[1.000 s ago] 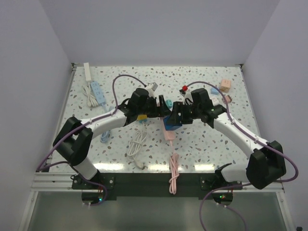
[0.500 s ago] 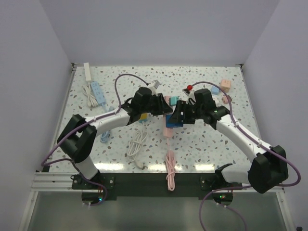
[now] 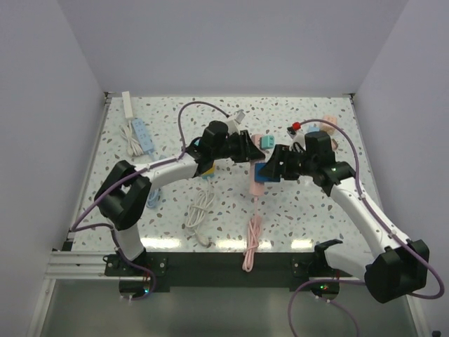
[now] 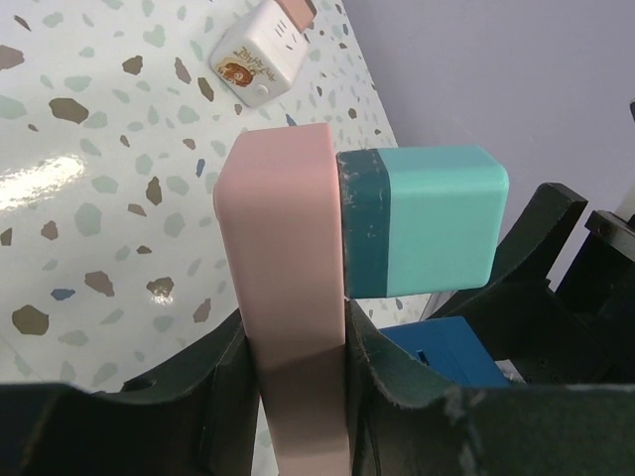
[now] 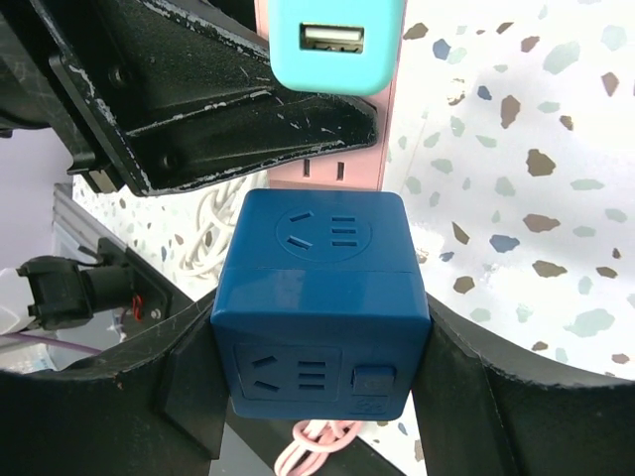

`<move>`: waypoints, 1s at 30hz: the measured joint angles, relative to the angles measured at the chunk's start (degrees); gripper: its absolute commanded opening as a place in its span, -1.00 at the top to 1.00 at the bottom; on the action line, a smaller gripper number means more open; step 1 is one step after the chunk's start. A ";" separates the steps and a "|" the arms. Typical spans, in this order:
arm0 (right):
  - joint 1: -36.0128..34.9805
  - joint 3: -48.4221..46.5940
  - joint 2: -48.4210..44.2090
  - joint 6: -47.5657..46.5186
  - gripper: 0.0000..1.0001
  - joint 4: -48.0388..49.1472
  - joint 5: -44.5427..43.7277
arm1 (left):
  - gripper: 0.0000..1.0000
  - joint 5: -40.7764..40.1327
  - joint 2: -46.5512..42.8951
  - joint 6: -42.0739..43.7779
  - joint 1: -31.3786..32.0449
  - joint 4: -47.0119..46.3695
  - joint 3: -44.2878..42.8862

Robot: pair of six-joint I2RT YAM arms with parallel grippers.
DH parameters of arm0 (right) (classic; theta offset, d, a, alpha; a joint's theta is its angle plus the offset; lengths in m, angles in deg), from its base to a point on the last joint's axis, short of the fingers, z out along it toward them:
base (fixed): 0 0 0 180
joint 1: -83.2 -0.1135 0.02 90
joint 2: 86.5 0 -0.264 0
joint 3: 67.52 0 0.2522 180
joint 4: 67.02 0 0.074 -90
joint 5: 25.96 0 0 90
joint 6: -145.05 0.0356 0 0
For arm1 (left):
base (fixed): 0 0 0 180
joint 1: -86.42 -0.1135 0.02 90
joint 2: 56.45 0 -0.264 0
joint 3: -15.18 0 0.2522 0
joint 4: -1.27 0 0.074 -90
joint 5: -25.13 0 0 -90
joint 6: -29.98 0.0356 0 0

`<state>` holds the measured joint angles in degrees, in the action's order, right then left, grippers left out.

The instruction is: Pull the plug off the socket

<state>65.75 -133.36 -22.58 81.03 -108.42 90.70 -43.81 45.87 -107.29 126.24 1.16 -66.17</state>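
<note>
A pink power strip (image 4: 283, 248), the socket, stands upright between the fingers of my left gripper (image 4: 298, 337), which is shut on it. A teal plug block (image 4: 427, 233) sticks out of the strip's face near its top end. My right gripper (image 5: 322, 337) is shut on a blue cube adapter (image 5: 322, 297) that sits right against the strip (image 5: 327, 171), below the teal plug (image 5: 337, 40). I cannot tell whether the cube's prongs are in the strip. From above, both grippers meet over the table's middle: left (image 3: 245, 149), right (image 3: 275, 168), with the cube (image 3: 264, 172) between them.
The strip's pink cord (image 3: 251, 242) trails to the front edge. A white coiled cable (image 3: 200, 210) lies front left. A light blue strip (image 3: 142, 133) and a white strip (image 3: 128, 104) lie at the back left. A peach cube adapter (image 3: 327, 125) sits back right, and a white cube adapter (image 4: 263, 55) lies beyond the strip.
My left gripper has shut on the pink strip. Both arms have carried the strip, teal plug and blue cube to the right, dragging the pink cord along.
</note>
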 measured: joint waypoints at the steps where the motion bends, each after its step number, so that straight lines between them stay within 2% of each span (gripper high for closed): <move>1: 0.33 0.00 -0.26 -0.44 1.00 -0.44 -0.04 | 1.00 0.55 0.52 0.02 0.00 -0.15 -0.46; 8: 1.95 -1.51 -0.37 -3.65 1.00 -4.46 -0.39 | 1.00 3.34 3.37 1.84 -0.11 0.22 -2.80; 15: 4.50 -5.60 -5.90 -5.25 1.00 -7.85 -5.20 | 1.00 0.37 7.06 7.04 -6.10 8.13 -1.88; 19: 4.39 -7.67 -4.70 -4.85 1.00 -9.86 -15.02 | 1.00 -0.11 7.50 7.63 -6.38 9.03 -1.90; 25: 5.73 -14.32 10.19 -2.03 1.00 -10.54 -31.67 | 1.00 1.62 7.34 7.61 -5.92 7.80 -1.97; 30: 8.76 -29.94 29.94 -0.22 1.00 -8.76 -39.10 | 1.00 3.08 5.95 7.65 -5.35 7.85 -1.90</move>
<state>74.51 -163.30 7.36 80.81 -117.18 51.60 -40.73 51.82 -99.64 120.88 9.00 -68.07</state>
